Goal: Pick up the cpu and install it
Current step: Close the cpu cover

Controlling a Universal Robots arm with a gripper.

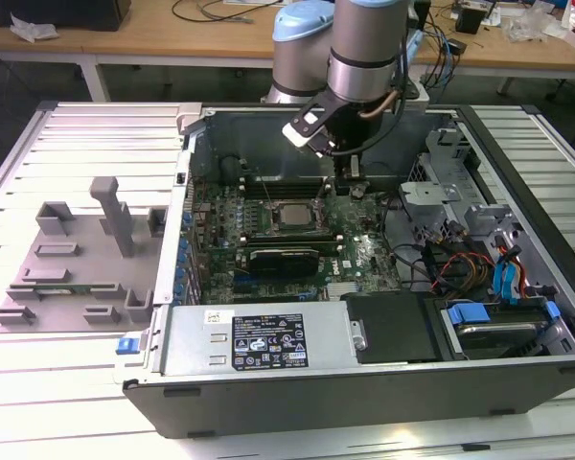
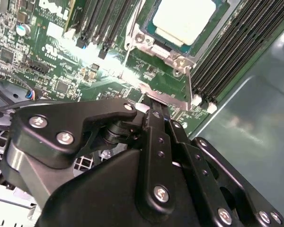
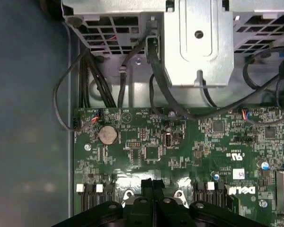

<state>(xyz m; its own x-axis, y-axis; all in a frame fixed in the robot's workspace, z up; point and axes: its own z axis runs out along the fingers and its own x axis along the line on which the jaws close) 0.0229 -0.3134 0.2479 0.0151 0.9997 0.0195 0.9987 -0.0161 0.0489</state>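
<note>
Far out to the exterior view's left of the fingers, the grey moulded holder (image 1: 77, 259) stands on the slatted surface (image 1: 96, 134), outside the open computer case (image 1: 364, 383), and I can make out no chip on it.

Coming across: the cpu (image 1: 289, 215) lies flat on the green motherboard (image 1: 355, 254), silver top up. It is to the exterior view's left of the gripper (image 1: 349, 178) and a touch nearer that camera. So it is close beside the fingers, not beneath them. The gripper hangs low over the board, nose down.

In the second wrist view the cpu (image 2: 182, 19) is a pale square out beyond the fingertips (image 2: 157, 123), with the metal edge of the socket frame (image 2: 173, 59) lying between the two. It is square, so there is no long axis to speak of. The memory slots (image 2: 227, 52) run alongside it.

The fingers are pressed together with nothing visible between them. The first wrist view shows just a thin seam where they meet. By my read the chip already looks seated in its frame.

Hard to call:
- Whether the tips touch the frame's metal lip or hover just off it.
- The far part of the cpu, which the second wrist view's edge cuts off.

To the exterior view's right of the fingers stands the drive cage (image 1: 441, 192).
</note>
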